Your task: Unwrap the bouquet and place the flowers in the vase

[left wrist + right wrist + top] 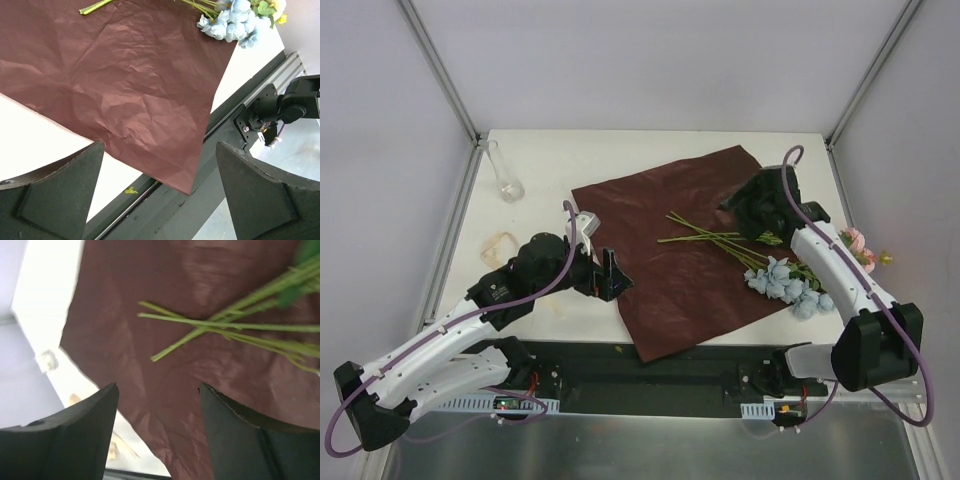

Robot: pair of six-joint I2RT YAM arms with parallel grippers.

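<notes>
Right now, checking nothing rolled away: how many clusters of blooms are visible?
2. A pale blue cluster lies at the right edge of the dark red paper; a pink and cream cluster sits further right, past the right arm, which may hide more.

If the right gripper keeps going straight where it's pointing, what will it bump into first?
The right gripper would probably meet the dark red wrapping paper first, just short of the flower stems; depth is unclear.

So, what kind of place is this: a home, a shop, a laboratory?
Probably a robot lab test cell, not a home or shop. A white table stands between white walls with metal frame posts, and the left arm and right arm are bolted to a rail at its near edge.
</notes>
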